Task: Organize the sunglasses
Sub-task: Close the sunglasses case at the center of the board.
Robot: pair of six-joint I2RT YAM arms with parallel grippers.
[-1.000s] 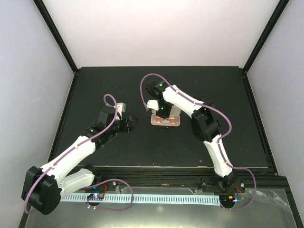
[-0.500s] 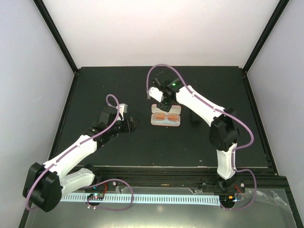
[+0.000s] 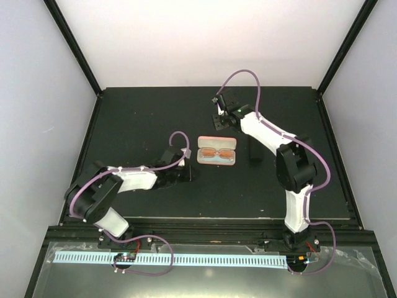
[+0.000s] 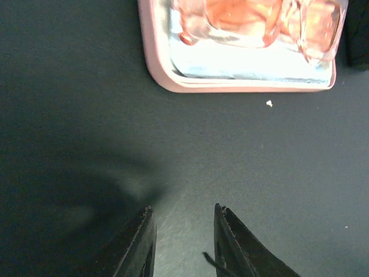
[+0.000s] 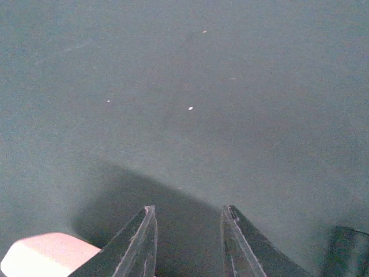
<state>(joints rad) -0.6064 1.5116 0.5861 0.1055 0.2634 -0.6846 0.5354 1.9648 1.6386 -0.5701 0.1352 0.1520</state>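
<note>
One pair of sunglasses (image 3: 216, 153) with red-pink lenses lies folded inside an open pink case (image 3: 216, 160) at mid-table. The left wrist view shows the sunglasses (image 4: 248, 14) on a light blue cloth (image 4: 248, 63) in the pink case (image 4: 155, 63). My left gripper (image 3: 190, 173) sits low on the mat just left of the case, open, with bare mat between its fingers (image 4: 181, 210). My right gripper (image 3: 220, 116) hovers beyond the case's far side, open and holding nothing (image 5: 187, 210). A pink case corner (image 5: 46, 253) shows at that view's lower left.
A black oblong case (image 3: 255, 152) stands just right of the pink one, and its edge (image 5: 349, 249) shows in the right wrist view. The black mat (image 3: 136, 118) is bounded by a raised frame (image 3: 205, 89) and white walls.
My right gripper has lifted off the pink case and gone to the far side. My left arm has dropped low and reached toward the case, its jaws narrower.
</note>
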